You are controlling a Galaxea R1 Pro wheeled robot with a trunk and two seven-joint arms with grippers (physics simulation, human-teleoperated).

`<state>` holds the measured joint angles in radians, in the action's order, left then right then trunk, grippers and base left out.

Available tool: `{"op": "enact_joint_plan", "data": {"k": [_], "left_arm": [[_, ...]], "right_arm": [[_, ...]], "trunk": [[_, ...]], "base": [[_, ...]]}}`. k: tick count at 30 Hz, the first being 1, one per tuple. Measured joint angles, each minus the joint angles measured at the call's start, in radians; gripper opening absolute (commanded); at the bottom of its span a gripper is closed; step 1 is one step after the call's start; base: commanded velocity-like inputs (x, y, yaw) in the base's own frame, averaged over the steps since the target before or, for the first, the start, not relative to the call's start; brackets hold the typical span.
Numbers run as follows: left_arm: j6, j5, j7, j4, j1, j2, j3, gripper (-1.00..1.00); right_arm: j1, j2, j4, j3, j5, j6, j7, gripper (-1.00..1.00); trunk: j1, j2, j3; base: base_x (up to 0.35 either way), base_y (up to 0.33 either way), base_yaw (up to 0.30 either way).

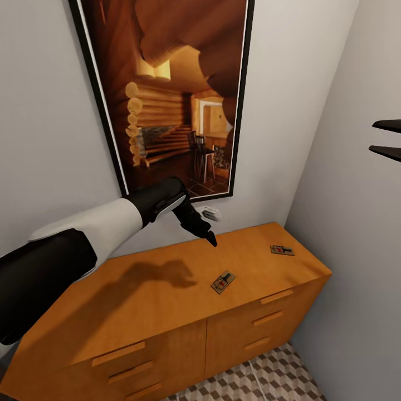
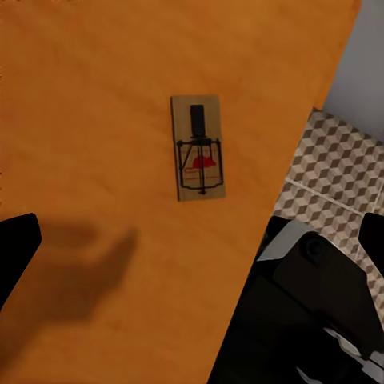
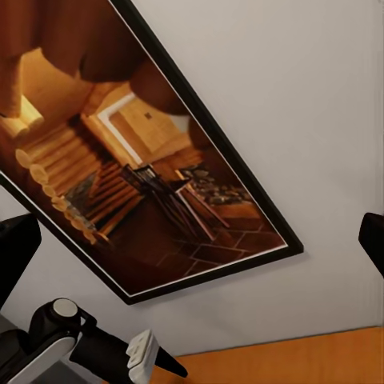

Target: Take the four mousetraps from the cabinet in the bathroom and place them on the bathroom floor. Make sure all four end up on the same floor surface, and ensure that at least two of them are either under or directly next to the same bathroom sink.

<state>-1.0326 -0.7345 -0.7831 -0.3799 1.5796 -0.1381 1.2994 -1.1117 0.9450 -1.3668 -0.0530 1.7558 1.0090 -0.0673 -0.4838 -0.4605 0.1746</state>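
Observation:
Two mousetraps lie on top of the orange-brown cabinet (image 1: 139, 295): one near the middle front (image 1: 223, 282), the other towards the right end (image 1: 282, 250). My left gripper (image 1: 208, 236) hangs above the cabinet top, a little behind and left of the middle mousetrap. In the left wrist view that mousetrap (image 2: 198, 146) lies flat ahead of my left gripper (image 2: 196, 240), whose fingers stand wide apart and hold nothing. My right gripper (image 1: 387, 137) is raised high at the right, open and empty, facing the wall (image 3: 192, 244).
A large framed picture (image 1: 172, 94) hangs on the wall behind the cabinet. A grey wall closes the right side. Cube-pattern floor tiles (image 1: 267, 379) show in front of the cabinet, and my base (image 2: 312, 320) stands close to it.

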Motion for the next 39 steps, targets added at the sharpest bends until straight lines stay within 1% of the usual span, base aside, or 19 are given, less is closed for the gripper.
{"op": "enact_joint_plan", "data": {"k": [17,19,39], "left_arm": [[0.002,-0.002,0.000,0.006,0.000,0.000,-0.002,1.00],[0.002,-0.002,0.000,0.006,0.000,0.001,-0.003,1.00],[0.002,-0.002,0.000,0.005,0.000,-0.001,-0.006,1.00]], "right_arm": [[0.000,0.002,-0.002,0.000,0.000,0.001,-0.001,1.00],[0.000,0.002,-0.003,0.000,0.000,0.001,-0.001,1.00],[0.000,0.002,-0.001,0.000,0.000,0.002,-0.001,1.00]], "trunk": [[-0.065,-0.119,0.054],[-0.065,-0.120,0.054],[-0.142,-0.260,0.117]], "base": [[0.000,0.000,0.000],[0.000,0.000,0.000],[0.000,0.000,0.000]]}}
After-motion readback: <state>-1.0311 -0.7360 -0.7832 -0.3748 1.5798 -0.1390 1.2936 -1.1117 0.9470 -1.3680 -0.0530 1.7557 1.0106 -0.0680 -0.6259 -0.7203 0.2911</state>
